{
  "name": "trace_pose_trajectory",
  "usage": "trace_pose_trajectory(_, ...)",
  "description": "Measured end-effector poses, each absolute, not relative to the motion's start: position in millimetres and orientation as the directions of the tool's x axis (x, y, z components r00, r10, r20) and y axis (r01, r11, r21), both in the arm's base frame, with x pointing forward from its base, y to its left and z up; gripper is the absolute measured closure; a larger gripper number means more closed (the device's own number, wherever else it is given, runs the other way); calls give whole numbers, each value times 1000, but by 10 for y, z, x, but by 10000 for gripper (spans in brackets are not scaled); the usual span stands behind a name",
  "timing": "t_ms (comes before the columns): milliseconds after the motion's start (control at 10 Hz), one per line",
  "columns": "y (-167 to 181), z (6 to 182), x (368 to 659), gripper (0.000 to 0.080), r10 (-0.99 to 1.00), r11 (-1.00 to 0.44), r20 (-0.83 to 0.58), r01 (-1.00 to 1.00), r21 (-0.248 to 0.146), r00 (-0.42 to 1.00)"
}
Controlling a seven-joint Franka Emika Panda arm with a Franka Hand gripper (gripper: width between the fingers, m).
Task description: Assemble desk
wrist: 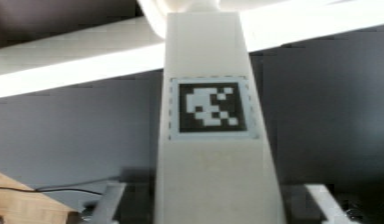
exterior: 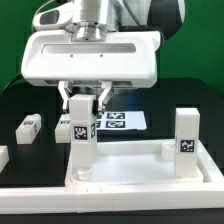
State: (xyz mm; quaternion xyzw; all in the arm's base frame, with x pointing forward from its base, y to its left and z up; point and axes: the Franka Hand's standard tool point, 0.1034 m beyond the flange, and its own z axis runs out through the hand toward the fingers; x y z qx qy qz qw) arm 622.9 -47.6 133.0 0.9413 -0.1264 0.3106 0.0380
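White square plastic leg post [exterior: 81, 145], grasped by the pincer [exterior: 85, 108], stood at a corner of the white rimmed tabletop panel [exterior: 140, 168]; seating it likely needed it plumb

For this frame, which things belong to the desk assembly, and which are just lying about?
Job in hand: white rimmed plastic tabletop panel; upright tagged white square leg post, held in the gripper; second post standing at the exterior view's right; loose post lying flat at the exterior view's left.
Lying about: flat white marker board; long low white rail.
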Motion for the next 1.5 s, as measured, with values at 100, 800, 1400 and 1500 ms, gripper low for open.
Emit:
trace_pose_trajectory(100, -479, 1332, 6223, 509, -217, -965, 587, -262, -9, 780)
trace_pose_trajectory(800, -566, 1216, 6201, 509, -238, -961, 541, -276, -11, 807)
trace_pose_trajectory(1400, -605, 1153, 6214, 509, -223, -961, 576, -277, 6, 786)
trace_pose_trajectory(1500, -603, 1153, 6215, 509, -223, -961, 576, -277, 6, 786)
